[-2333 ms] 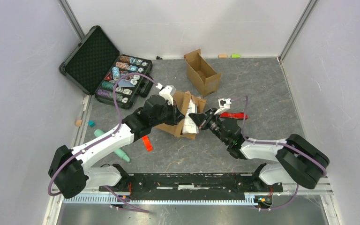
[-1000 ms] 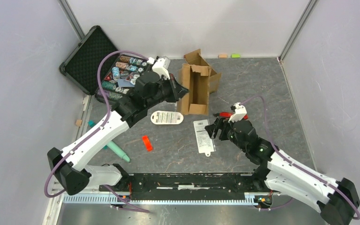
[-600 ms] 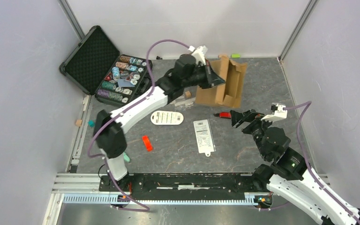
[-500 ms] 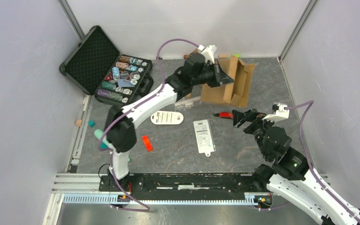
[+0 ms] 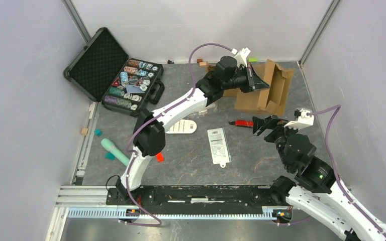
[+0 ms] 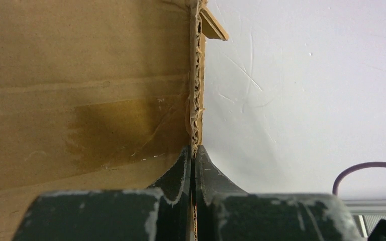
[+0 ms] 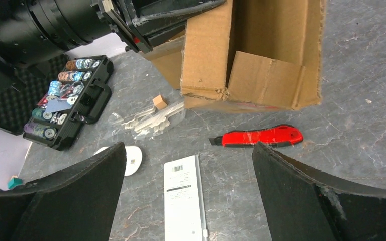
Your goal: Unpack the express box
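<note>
The box (image 5: 276,95), its wall pinched in the left jaws, has travelled with them from mid-counter (image 5: 191,160) to just beyond the right jaws. Those have drawn back and spread wide. A card (image 5: 218,145) has come out and lies beneath them.

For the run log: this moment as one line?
left jaws: shut on edge of brown cardboard express box | right jaws: open, empty | red utility knife: on table
</note>
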`<move>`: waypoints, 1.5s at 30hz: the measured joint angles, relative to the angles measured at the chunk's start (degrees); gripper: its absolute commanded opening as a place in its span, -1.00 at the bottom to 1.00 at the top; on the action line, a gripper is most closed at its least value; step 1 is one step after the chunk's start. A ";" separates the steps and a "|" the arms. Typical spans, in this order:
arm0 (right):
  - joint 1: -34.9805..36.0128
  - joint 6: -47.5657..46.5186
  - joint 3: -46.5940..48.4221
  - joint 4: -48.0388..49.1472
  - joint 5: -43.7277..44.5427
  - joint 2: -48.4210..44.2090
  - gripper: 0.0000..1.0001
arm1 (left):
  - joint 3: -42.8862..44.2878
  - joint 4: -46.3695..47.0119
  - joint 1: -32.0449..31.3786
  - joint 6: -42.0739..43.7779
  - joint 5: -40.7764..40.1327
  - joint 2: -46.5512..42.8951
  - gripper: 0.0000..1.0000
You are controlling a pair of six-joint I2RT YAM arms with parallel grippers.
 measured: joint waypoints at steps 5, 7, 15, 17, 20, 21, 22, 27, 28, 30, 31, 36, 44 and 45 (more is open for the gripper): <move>0.00 -0.17 2.62 -1.33 0.02 -0.11 0.96 | 0.24 1.05 -1.90 -0.85 1.44 0.24 -0.95; 0.00 -0.48 4.87 -2.03 0.11 -0.15 0.96 | -0.92 2.16 -3.43 -1.38 1.46 -0.28 -0.95; 0.00 -2.29 12.59 -2.49 1.62 -0.35 0.96 | -11.91 5.35 -10.32 -6.67 3.15 -4.66 -0.95; 0.00 -2.67 12.92 -2.51 1.92 -0.33 0.96 | -13.33 5.55 -11.41 -8.00 4.22 -4.52 -0.95; 0.00 -2.93 12.92 -2.71 1.92 -0.11 0.96 | -14.93 5.57 -12.09 -9.20 5.66 -4.09 -0.92; 0.00 -3.02 12.92 -2.73 1.92 0.11 0.96 | -15.39 5.62 -12.09 -9.35 5.97 -4.02 -0.91; 0.00 -3.08 12.92 -2.71 1.90 0.48 0.96 | -15.89 5.62 -12.04 -9.44 6.16 -3.93 -0.89; 0.00 -3.74 12.94 -2.71 0.72 3.63 0.96 | -17.99 5.88 -11.30 -9.55 6.43 -3.39 -0.86; 0.00 -3.91 12.94 -2.69 0.33 4.26 0.96 | -18.91 6.47 -11.06 -9.75 6.49 -3.39 -0.83; 0.00 -4.33 12.94 -2.67 -0.39 5.49 0.96 | -20.68 7.04 -10.62 -9.97 6.60 -3.39 -0.28; 0.00 -4.44 12.94 -2.64 -0.76 5.97 0.96 | -21.40 7.26 -10.40 -9.99 6.71 -3.39 -0.16; 0.00 -4.98 12.92 -2.34 -2.21 7.58 0.96 | -25.24 8.33 -9.14 -9.73 7.54 -3.50 1.00; 0.00 -6.10 12.94 -0.79 -4.22 9.86 0.96 | -31.01 4.26 -6.25 -4.59 5.38 -10.93 1.00; 0.00 -6.27 12.96 -0.61 -4.44 10.19 0.96 | -31.78 3.28 -5.70 -3.13 4.33 -13.18 1.00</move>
